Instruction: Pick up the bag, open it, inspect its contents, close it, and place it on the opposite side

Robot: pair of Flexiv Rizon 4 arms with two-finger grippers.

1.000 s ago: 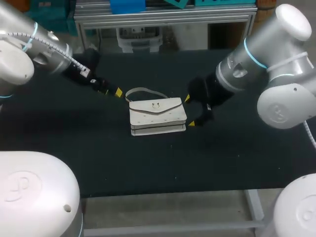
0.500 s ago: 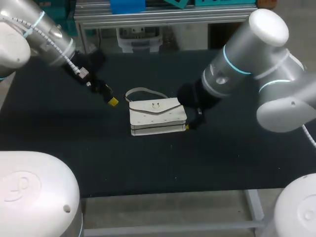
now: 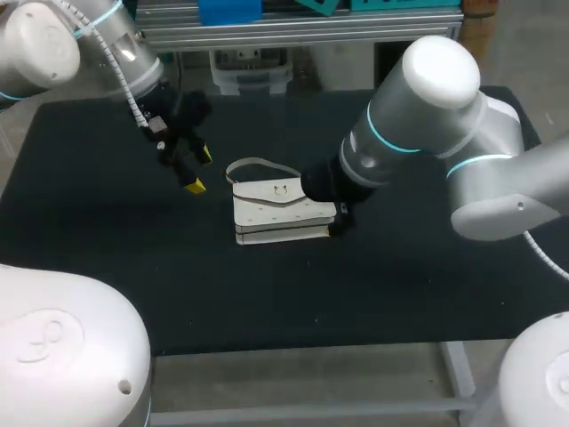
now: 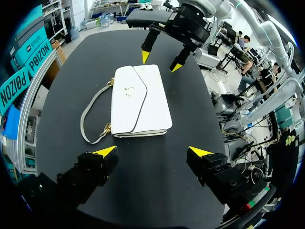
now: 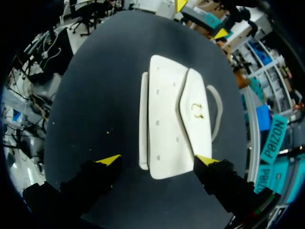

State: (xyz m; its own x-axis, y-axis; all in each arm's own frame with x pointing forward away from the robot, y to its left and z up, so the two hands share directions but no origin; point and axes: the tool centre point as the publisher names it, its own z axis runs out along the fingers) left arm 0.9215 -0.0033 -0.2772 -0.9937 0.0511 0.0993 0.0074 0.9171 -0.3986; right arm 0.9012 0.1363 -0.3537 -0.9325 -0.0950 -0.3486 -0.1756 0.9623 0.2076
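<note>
The white bag (image 5: 176,117) lies flat on the dark tabletop (image 3: 400,294) with its flap (image 5: 198,102) down and the clasp (image 5: 197,110) fastened. Its near end sits between the spread fingers of our right pincer (image 5: 157,160), and the body runs on ahead of it. One finger stands clear beside the bag's layered edge. The other looks to be right at the flap-side edge, and we cannot tell whether it touches. That uneven stance is our first worry: if the pincer closes from here, the nearer finger could meet the bag first and push it sideways across the tabletop instead of pinching it. It could also come down on top of the flap and crush it. Gripping only this one end, we judge the soft body may sag or swing once lifted and could slip out. The strap (image 4: 90,119) lies in a loose loop off the flap side, its near end just ahead of the right pincer. It could trail, drag or catch on a finger when the bag comes up. Our left pincer (image 4: 152,152) is also spread and holds nothing, with the bag ahead of it and well apart. It gives no support yet, and a hasty approach toward the clasp could hook the strap.
</note>
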